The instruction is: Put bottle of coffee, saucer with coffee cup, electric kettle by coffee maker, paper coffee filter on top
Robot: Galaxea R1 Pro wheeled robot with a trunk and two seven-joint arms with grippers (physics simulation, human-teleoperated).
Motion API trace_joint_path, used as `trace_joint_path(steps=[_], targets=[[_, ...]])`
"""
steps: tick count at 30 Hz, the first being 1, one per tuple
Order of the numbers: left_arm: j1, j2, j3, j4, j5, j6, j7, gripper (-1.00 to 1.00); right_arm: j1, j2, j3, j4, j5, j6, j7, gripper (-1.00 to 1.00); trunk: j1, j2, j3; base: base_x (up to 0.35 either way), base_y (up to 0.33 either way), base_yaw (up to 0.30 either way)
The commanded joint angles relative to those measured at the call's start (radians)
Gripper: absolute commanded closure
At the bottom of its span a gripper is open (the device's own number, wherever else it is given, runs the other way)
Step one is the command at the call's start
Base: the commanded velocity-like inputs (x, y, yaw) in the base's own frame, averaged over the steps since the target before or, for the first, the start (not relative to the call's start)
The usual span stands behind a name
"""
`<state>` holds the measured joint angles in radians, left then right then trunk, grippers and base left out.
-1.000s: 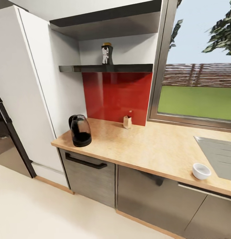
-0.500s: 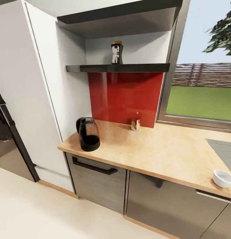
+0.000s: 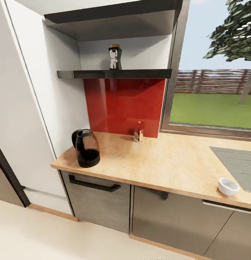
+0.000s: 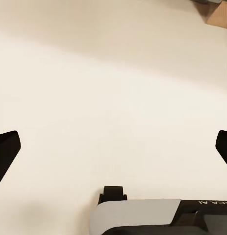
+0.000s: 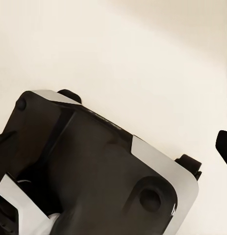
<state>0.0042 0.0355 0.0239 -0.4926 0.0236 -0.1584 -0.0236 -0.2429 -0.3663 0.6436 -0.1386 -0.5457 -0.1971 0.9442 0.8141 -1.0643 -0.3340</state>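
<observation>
The bottle of coffee [image 3: 115,57], dark with a tan lid, stands on the black kitchen shelf [image 3: 139,73]. Below it, the glass electric kettle [image 3: 86,148] sits at the left end of the tan countertop [image 3: 168,162]. A small shiny, glass-like container stands near the red backsplash. A small white coffee cup [image 3: 228,186] stands near the counter's front edge by the sink [image 3: 235,162]. The coffee maker and saucer are out of view. My left gripper [image 4: 113,147] hangs open over cream floor. My right gripper [image 5: 113,144] is open too, above the robot's base.
A tall white cabinet [image 3: 27,108] flanks the counter's left end, with a dark fridge [image 3: 2,169] beyond it. Grey drawers with a black handle [image 3: 92,184] sit under the worktop. A window [image 3: 212,97] fills the wall right of the shelf. My own grey-black base [image 5: 93,171] lies under the right wrist.
The whole head view has shifted right and then back left, so the camera has moved. The kettle, bottle, container and cup keep their places on counter and shelf.
</observation>
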Motion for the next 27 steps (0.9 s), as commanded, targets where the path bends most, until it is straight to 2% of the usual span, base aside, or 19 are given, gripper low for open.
trace_joint_path(steps=[1, 7, 21, 27], targets=[[0.0, 0.0, 0.002, -0.001, 0.002, -0.001, -0.002, -1.0, -0.001, 0.0, 0.008, 0.0, -0.005, -0.007, 0.001, -1.0, 0.0, -0.001, -0.001, 0.0, 0.001, -0.245], [0.0, 0.0, 0.002, -0.001, 0.002, -0.001, -0.002, -1.0, -0.001, 0.0, 0.008, 0.0, -0.005, -0.007, 0.001, -1.0, 0.0, -0.001, -0.001, 0.0, 0.066, -0.112], [0.0, 0.0, 0.002, -0.001, 0.002, -0.001, -0.002, -1.0, -0.001, 0.0, 0.008, 0.0, -0.005, -0.007, -0.001, -1.0, 0.0, -0.001, -0.001, 0.0, 0.293, -0.005], [0.0, 0.0, 0.003, -0.001, 0.002, -0.001, -0.002, -1.0, -0.001, 0.0, 0.008, 0.0, -0.005, -0.007, 0.001, -1.0, 0.0, -0.001, -0.001, 0.0, 0.102, -0.191]])
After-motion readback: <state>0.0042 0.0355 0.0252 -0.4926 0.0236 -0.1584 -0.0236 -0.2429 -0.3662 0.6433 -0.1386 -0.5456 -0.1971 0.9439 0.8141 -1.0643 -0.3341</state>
